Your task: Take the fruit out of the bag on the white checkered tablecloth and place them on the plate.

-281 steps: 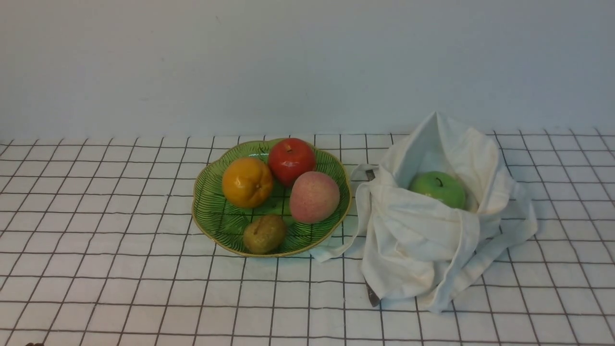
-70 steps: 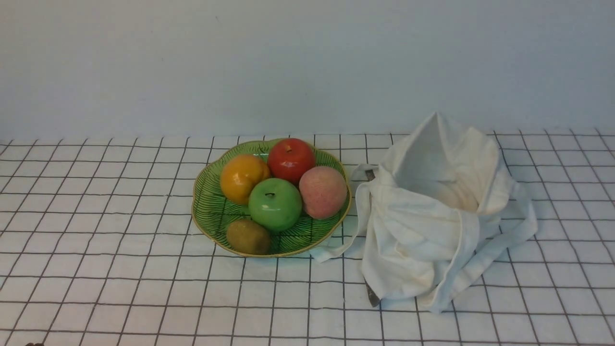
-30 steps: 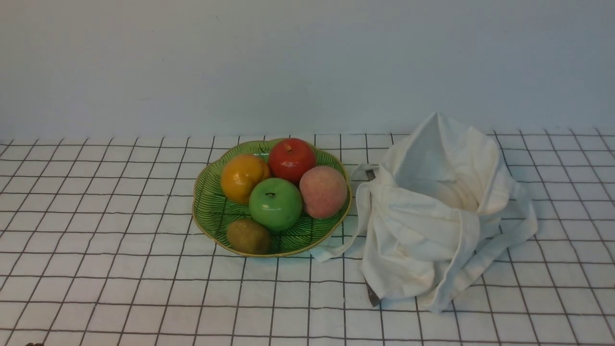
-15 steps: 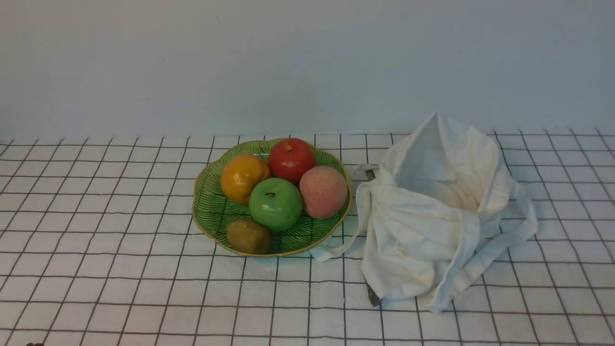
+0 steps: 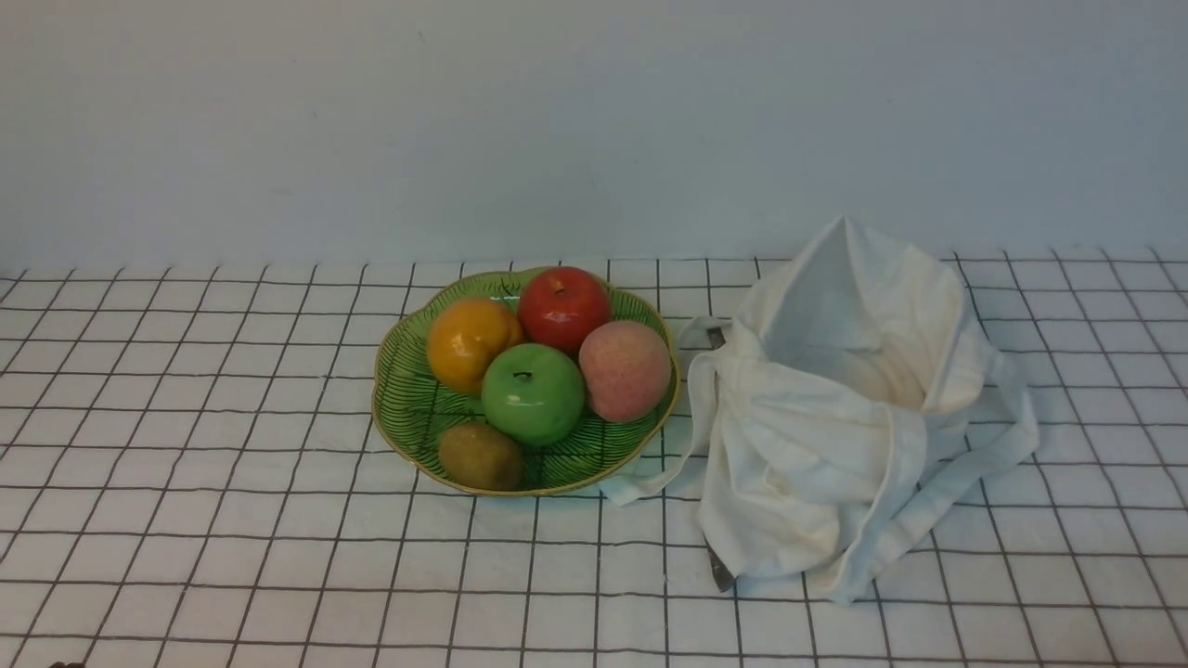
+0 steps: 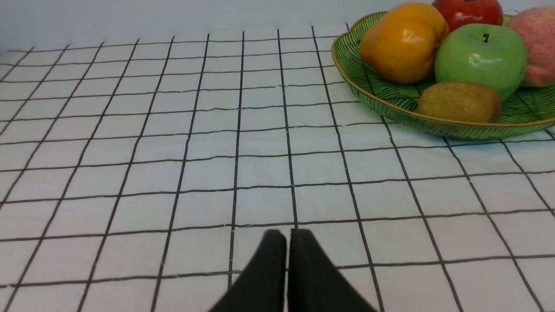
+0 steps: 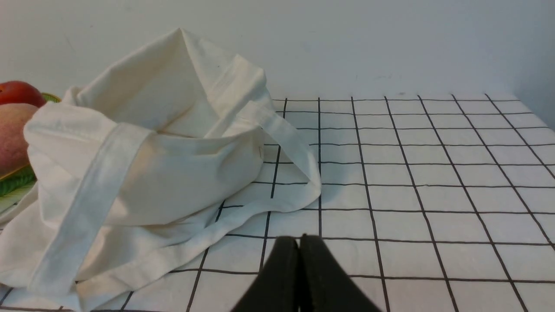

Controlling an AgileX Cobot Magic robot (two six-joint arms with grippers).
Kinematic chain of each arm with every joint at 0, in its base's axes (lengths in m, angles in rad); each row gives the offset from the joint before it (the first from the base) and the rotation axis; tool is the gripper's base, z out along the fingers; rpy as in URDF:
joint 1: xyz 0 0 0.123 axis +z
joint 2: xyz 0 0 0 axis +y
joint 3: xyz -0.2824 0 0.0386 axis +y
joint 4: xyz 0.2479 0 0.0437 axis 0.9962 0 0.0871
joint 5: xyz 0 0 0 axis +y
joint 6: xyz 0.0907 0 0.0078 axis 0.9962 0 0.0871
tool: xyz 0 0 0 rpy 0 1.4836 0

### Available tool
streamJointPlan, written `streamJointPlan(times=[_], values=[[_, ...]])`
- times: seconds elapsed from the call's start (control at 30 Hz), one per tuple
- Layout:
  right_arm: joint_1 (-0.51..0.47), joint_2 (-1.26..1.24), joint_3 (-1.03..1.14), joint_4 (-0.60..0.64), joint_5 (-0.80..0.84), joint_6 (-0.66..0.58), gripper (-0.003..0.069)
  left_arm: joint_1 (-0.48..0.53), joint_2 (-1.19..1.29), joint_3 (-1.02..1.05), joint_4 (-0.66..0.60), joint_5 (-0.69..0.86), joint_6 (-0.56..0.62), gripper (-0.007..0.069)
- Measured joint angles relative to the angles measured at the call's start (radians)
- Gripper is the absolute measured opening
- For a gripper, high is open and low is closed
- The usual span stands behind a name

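The glossy round green apple with a short dark stem (image 5: pixel 533 395) sits in the shallow green scalloped dish with dark leaf-vein lines and a yellow rim (image 5: pixel 393 422), in the midst of four other fruits. Behind it in the front view is a shiny red apple (image 5: pixel 564 310); to its left and a little farther back is a smooth orange-yellow fruit (image 5: pixel 471 344), and to its right a fuzzy pink peach-like fruit (image 5: pixel 625 370). An oval olive-brown kiwi-like fruit (image 5: pixel 481 456) lies nearer the camera, toward the dish's front left edge. The dish rests on the white cloth printed with a grid of thin dark lines (image 5: pixel 278 557). To its right, the soft off-white cloth tote bag (image 5: pixel 798 464) slumps on the same cloth, its mouth gaping and its inner folds showing. One fabric strap trails toward the dish, while others loop and drape around the bag's right and front sides. Part of a dark, flat object (image 5: pixel 718 569) pokes out from under the bag's left side. Both grippers are empty: the left black gripper (image 6: pixel 288 236) has its tips together, and the right black gripper (image 7: pixel 298 242) is likewise closed, fingertip against fingertip. A pale, plain wall (image 5: pixel 594 130) rises behind the cloth.
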Motion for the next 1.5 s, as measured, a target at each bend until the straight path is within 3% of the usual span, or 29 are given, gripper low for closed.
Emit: streamJointPlan(times=[1.5], values=[[0.0,0.0,0.0,0.0,0.002,0.001,-0.0015,0.0,0.0,0.0,0.0,0.0,0.0,-0.0008]])
